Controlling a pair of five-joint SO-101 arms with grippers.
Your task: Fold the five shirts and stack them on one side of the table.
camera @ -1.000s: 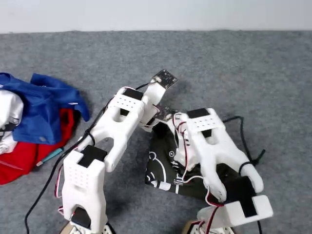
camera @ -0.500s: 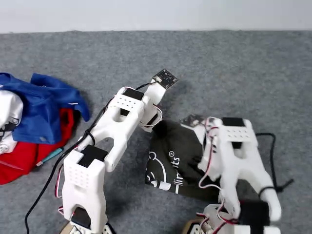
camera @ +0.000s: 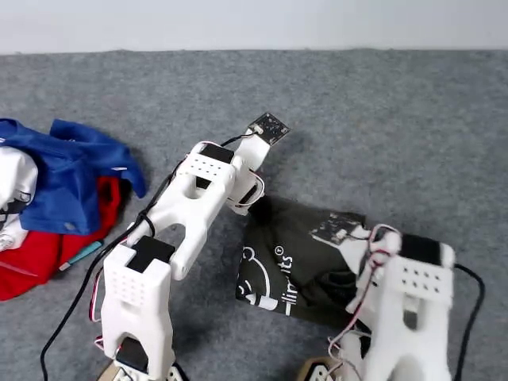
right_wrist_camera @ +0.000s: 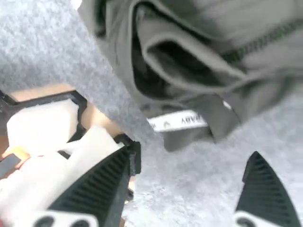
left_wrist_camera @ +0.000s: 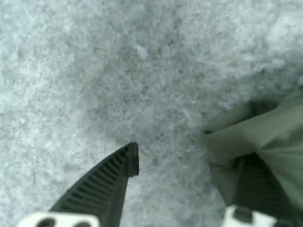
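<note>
A dark olive shirt [camera: 305, 250] with white print lies crumpled on the grey carpet in front of the arms. The left arm [camera: 208, 184] stretches to the shirt's far left corner. In its wrist view my left gripper [left_wrist_camera: 189, 175] is open, one finger on bare carpet, the other finger [left_wrist_camera: 258, 189] against the shirt's edge [left_wrist_camera: 265, 137]. The right arm [camera: 405, 298] stands drawn back at the near right. My right gripper [right_wrist_camera: 189, 184] hangs open above the carpet, holding nothing, just short of the shirt's hem [right_wrist_camera: 189, 61] and its white label [right_wrist_camera: 177, 122].
A heap of shirts sits at the left edge: blue [camera: 67, 171] on top, red [camera: 48, 242] beneath, white [camera: 12, 178] at the far left. A teal pen-like object [camera: 79, 255] lies by the red one. Bare carpet spreads behind and right of the arms.
The right arm has pulled back from over the dark shirt toward the near right, uncovering the shirt's middle. The left arm has stayed still.
</note>
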